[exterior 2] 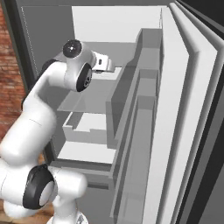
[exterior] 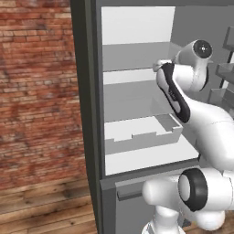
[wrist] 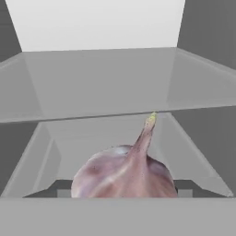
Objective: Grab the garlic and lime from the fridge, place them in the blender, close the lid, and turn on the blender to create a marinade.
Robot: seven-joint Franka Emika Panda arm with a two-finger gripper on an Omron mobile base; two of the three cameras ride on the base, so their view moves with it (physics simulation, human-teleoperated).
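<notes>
One garlic (wrist: 124, 173) between tool (wrist: 123, 191) tips, fridge (wrist: 101, 83) shelf

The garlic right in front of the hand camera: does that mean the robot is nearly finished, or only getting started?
Only getting started. Done: the fridge stands open and the arm reaches inside over a shelf. In hand: the garlic sits between the dark tips of the gripper, which looks closed around it, though actual contact is hard to confirm. Left: fetching the lime, loading the blender, closing its lid and switching it on.

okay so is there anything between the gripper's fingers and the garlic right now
Nothing lies between them. In the hand view the garlic sits right between the two dark finger tips, filling the space, with the fridge's pale shelf behind it.
</notes>
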